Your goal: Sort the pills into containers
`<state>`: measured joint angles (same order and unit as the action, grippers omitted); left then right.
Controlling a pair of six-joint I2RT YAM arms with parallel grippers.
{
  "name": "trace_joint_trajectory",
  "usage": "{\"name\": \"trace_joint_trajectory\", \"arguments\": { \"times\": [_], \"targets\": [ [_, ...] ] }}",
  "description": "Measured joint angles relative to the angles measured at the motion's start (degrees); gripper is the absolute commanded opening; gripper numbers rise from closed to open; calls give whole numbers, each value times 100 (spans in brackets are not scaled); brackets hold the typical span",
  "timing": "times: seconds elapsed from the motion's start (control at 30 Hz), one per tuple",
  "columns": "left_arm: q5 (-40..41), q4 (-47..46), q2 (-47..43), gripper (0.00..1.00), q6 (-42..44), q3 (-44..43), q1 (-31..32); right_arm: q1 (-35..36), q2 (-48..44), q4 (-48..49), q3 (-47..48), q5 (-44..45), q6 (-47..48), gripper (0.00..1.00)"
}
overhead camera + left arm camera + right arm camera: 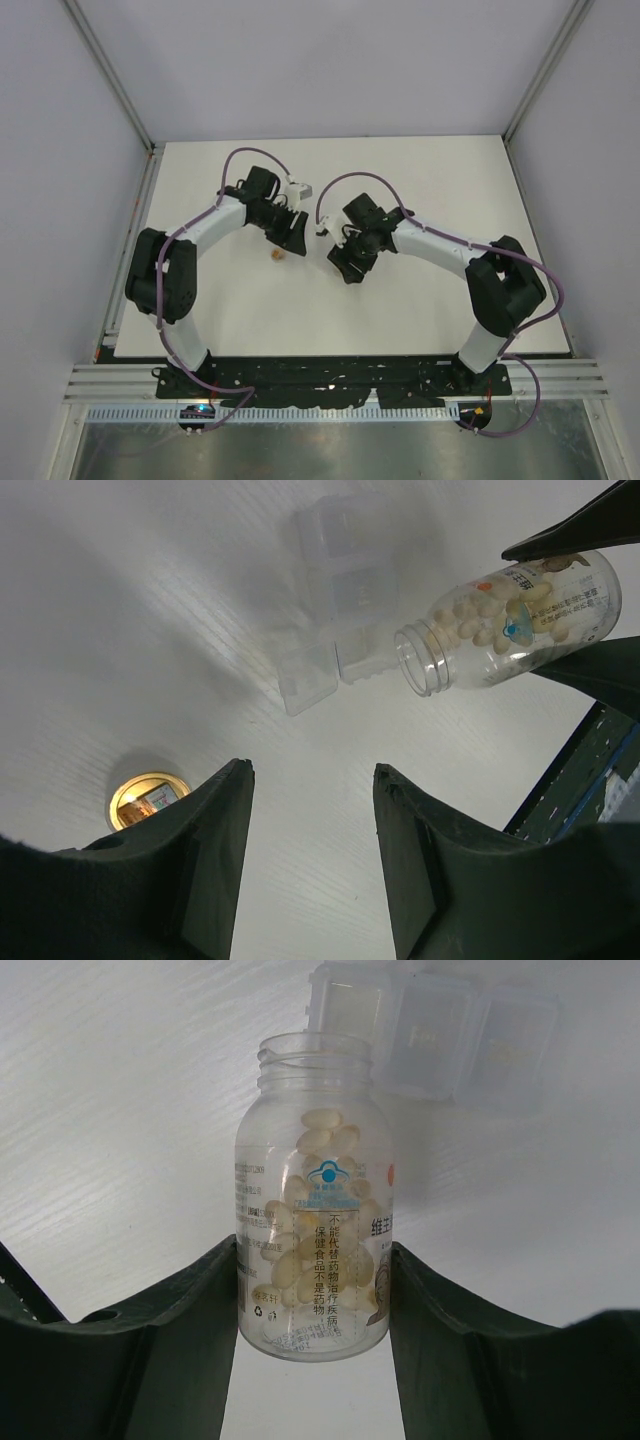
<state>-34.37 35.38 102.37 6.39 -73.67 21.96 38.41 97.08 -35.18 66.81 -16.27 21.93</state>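
In the top view you see two arms over the white table (pixel 450 180). The left gripper (pixel 290 235) and the right gripper (pixel 345 265) are near each other at mid-table. One small gold-rimmed lid lies just near of the left gripper. You cannot judge either gripper's opening from up here.

In the left wrist view your left gripper (pixel 310 770) is part open with nothing between its fingers. The gold-rimmed lid (pixel 147 797) is seen beside the left finger, and its label is too small to read. To the far right, one clear bottle (pixel 510 620) lies tilted between two dark fingers, with its uncapped mouth towards a clear pill organiser (pixel 335 590). Pale pills (pixel 470 620) fill the bottle, too heaped to count.

In the right wrist view your right gripper (pixel 312 1260) is clamped on the clear bottle (pixel 312 1210), one finger on each side. Its label carries a blue logo and Chinese print, including "保健食品不是药物". The pale oval pills (pixel 322 1118) sit inside. Beyond its open mouth the pill organiser (pixel 430 1030) shows two closed cells and one open cell. The embossing on the lids is unreadable.
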Motion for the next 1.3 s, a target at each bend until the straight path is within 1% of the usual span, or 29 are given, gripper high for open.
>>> {"name": "trace_joint_trajectory", "arguments": {
  "times": [0.3,1.3],
  "targets": [
    [31,-7,-13,57,-17,63,0,17,125,-140,179,72,2,6],
    [282,-140,-63,58,-151,127,-61,74,365,-597,629,247,44,6]
  ]
}}
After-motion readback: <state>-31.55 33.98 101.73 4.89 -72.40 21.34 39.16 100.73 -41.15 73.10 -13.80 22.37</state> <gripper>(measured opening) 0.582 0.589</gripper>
